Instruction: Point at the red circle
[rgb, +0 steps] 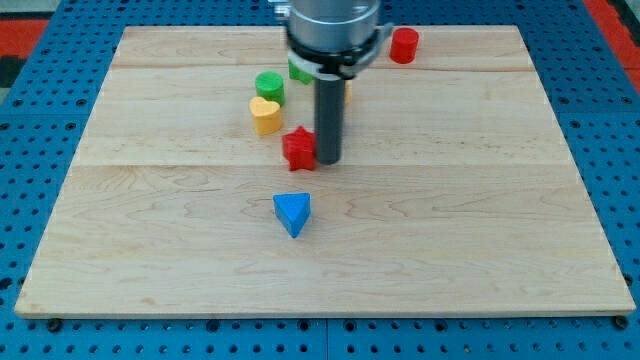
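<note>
Nearest the view's bottom we see the blue triangle (292, 213), alone on the wooden board (480, 230), a little left of centre. Further up sits the red star block (299, 148), and our tip (329, 160) stands just beside it on its right, touching it or very nearly so; we cannot tell which. We carry no jaws: our end is a plain dark rod, resting on the board and holding nothing. Up and to the left of the star lies the yellow heart block (265, 114), and just above that the green cylinder (269, 86), the two close together. Another green block (298, 71) peeps out from behind our arm; its shape is hidden. Farthest off, near the board's top edge and to the right of our arm, stands the red circle (404, 45), well apart from our tip.
</note>
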